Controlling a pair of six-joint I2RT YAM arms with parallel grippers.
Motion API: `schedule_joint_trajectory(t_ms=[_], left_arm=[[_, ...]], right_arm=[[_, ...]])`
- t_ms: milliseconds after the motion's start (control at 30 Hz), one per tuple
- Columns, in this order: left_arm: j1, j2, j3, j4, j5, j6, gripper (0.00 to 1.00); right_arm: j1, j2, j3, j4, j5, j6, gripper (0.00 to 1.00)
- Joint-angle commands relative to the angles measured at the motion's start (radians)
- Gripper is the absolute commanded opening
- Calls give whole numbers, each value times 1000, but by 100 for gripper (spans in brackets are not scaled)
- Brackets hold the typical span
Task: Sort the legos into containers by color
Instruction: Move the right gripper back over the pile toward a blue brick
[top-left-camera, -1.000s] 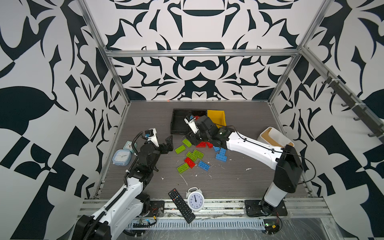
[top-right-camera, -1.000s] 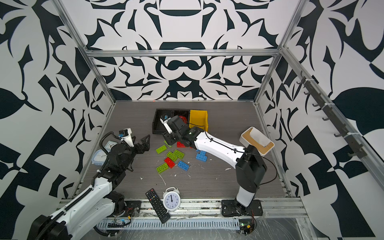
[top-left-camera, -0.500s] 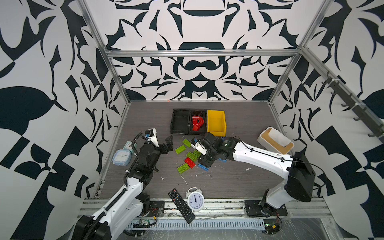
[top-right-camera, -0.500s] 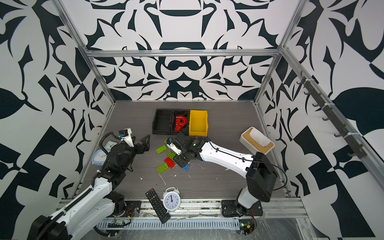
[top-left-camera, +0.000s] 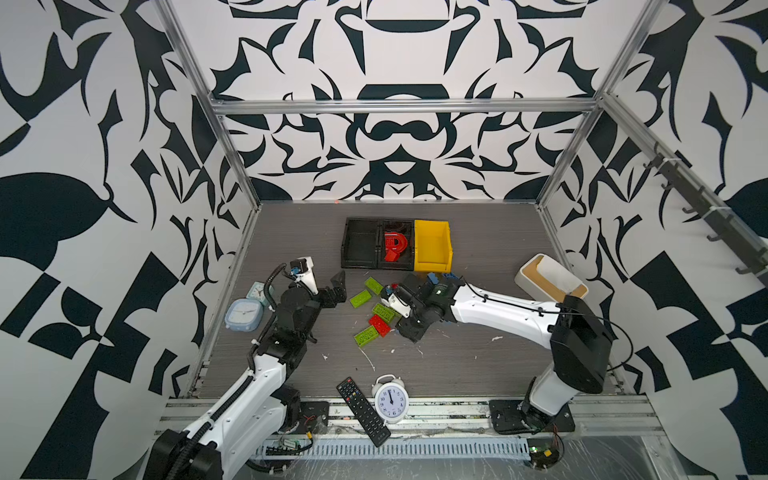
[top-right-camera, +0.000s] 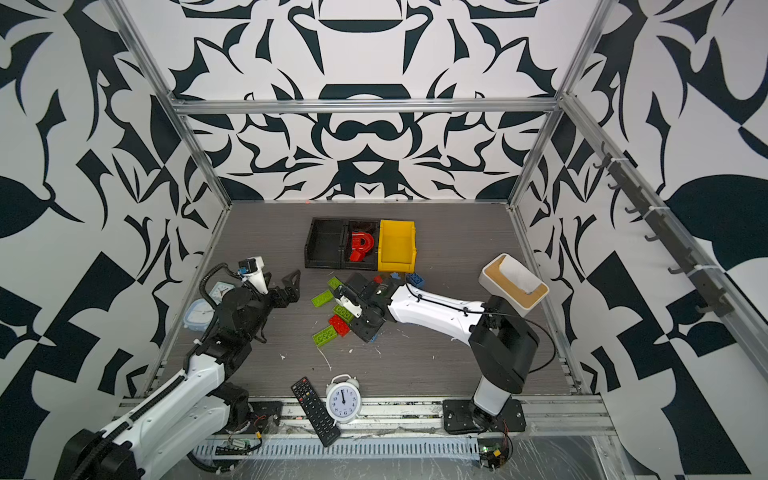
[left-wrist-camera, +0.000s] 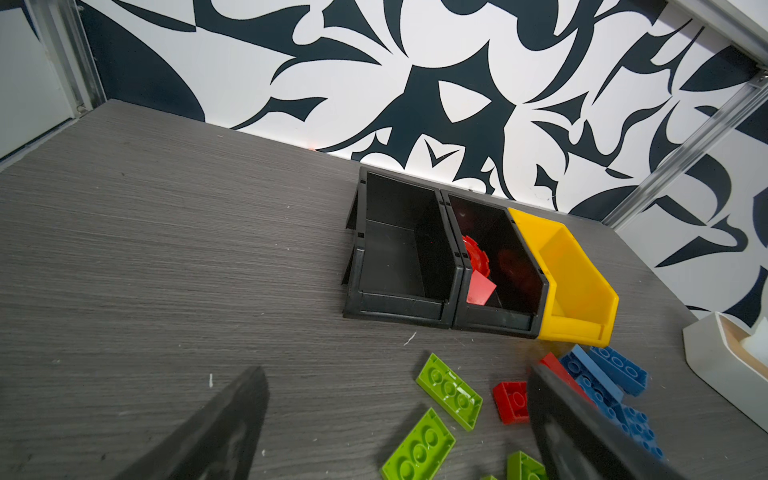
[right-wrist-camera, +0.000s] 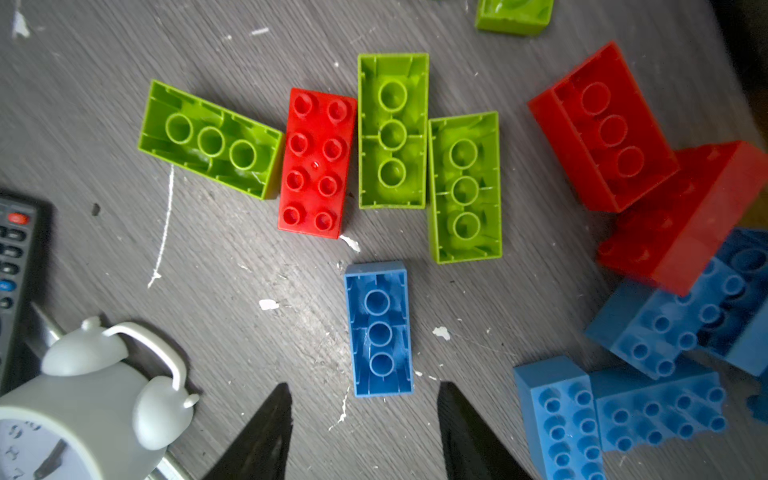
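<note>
The grey counter is carrying everything, and both arms are reaching in from its front edge. The right gripper is hanging low over the middle of the counter. Its jaws are standing about half apart and gripping nothing, with the tips lining up either side of the near end of a blue brick that is lying studs down. The left gripper is hovering nearer the left edge, jaws spread as wide as they go, holding nothing and pointing toward the scattered bricks.

Near the back edge the black twin bins are sitting joined, touching the yellow bin. A red arch piece is leaning inside the black compartment next to the yellow one. A white box is resting by the right edge. A pale blue square clock is lying by the left edge. At the front edge a round alarm clock is standing beside a black remote.

The other legos are lying loose mid-counter. Three lime green bricks, studs down, are flanking a red brick lying studs up. Two more red bricks are touching a heap of blue bricks.
</note>
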Motion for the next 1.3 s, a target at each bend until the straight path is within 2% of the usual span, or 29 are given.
schedule_joint_trajectory(t_ms=[0, 667, 933, 1133, 1267], left_arm=[[4, -2, 4, 4, -6, -1, 100], [4, -11, 4, 2, 18, -3, 100], [4, -3, 4, 6, 18, -1, 100], [4, -6, 6, 5, 21, 1, 100], [4, -14, 2, 3, 21, -2, 100]], right_arm=[[9, 13, -11, 25, 23, -2, 59], [13, 115, -33, 62, 70, -10, 58], [12, 128, -40, 72, 62, 0, 45], [13, 130, -45, 69, 76, 1, 44], [13, 139, -52, 68, 73, 8, 38]])
